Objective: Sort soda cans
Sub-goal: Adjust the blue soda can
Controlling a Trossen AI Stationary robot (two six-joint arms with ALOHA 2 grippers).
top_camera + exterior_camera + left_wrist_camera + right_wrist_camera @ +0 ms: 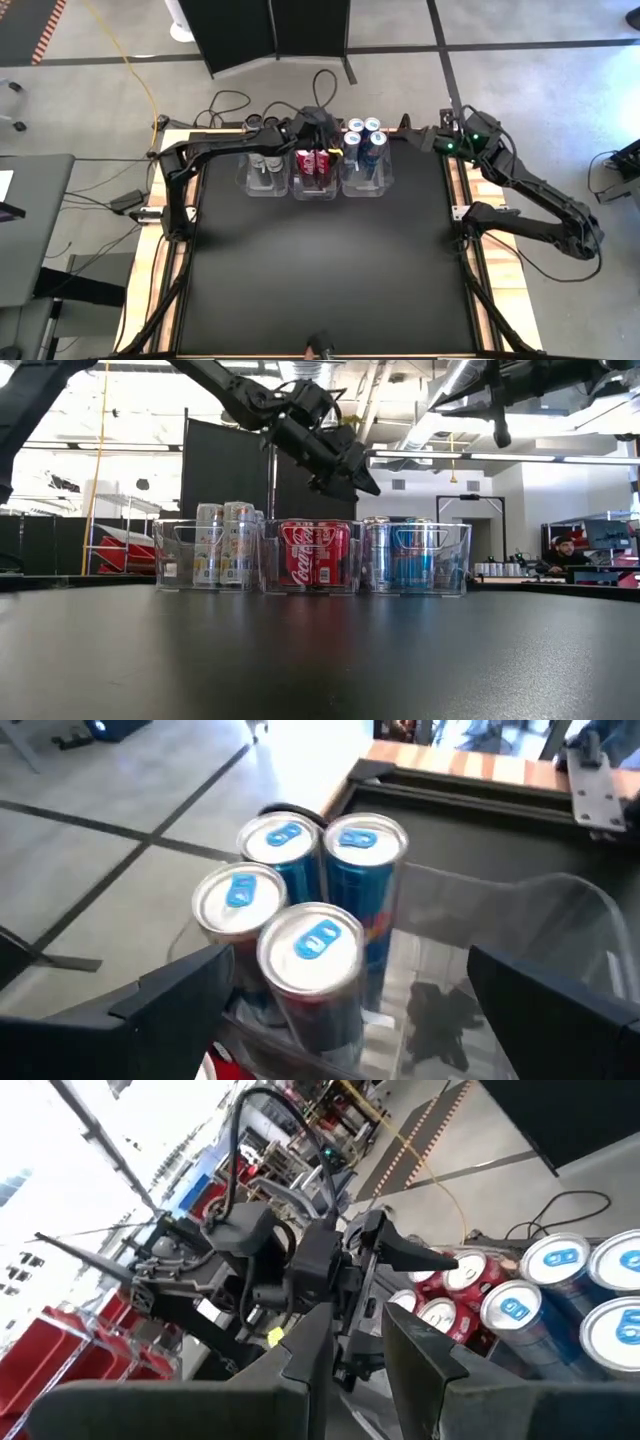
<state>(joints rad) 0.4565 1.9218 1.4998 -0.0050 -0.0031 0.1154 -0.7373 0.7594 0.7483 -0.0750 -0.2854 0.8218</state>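
1. High view: soda cans (318,162) are sitting in three clear bins (268,185) at the desk's far edge; the left gripper (335,150) is hovering over them, jaws released.
2. Low view: the red cans (312,555) are filling the middle bin.
3. Left wrist view: four blue cans (300,910) are standing together.
4. Right wrist view: the right gripper (350,1335), raised near the desk's far right corner, is holding nothing, jaws nearly together.

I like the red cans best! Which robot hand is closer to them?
The left gripper. It hangs open right above the red cans in the middle bin. The right gripper waits farther off, past the blue cans.
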